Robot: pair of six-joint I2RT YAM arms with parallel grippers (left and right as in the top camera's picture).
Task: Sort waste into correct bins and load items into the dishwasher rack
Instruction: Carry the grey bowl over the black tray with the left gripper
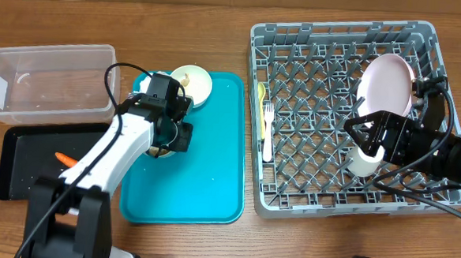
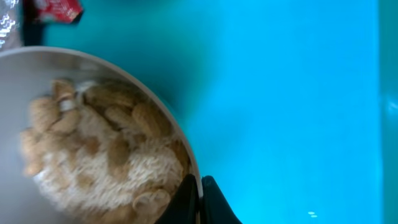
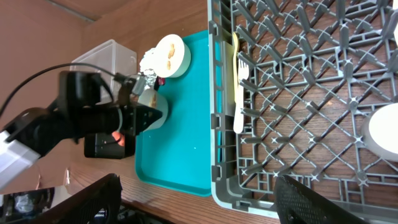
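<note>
The left gripper (image 2: 198,194) is pinched shut on the rim of a cream-white bowl (image 2: 31,74) over the left part of the teal tray, and that bowl is heaped with beige food scraps (image 2: 106,155). The right gripper (image 1: 358,136) hangs over the right side of the rack with its fingers spread wide and nothing between them. The grey dishwasher rack (image 1: 329,207) takes up the right half of the table. Just beside it on the left lies the teal tray (image 1: 212,175). At the far left stands the clear tub (image 1: 59,80), and the black tray (image 1: 23,162) lies just near of it. The pinkish plate (image 1: 387,86) leans on edge among the pegs at the rack's far right. A second bowl (image 1: 192,83) sits at the far edge of the teal tray. The white cup (image 1: 363,161) rests in the rack just beside the right gripper. The fork (image 1: 267,135) and yellow spoon (image 1: 261,107) lie side by side along the rack's left edge. The foil wrapper (image 3: 149,78) lies between the two bowls. A carrot piece (image 1: 65,160) lies in the black tray.
</note>
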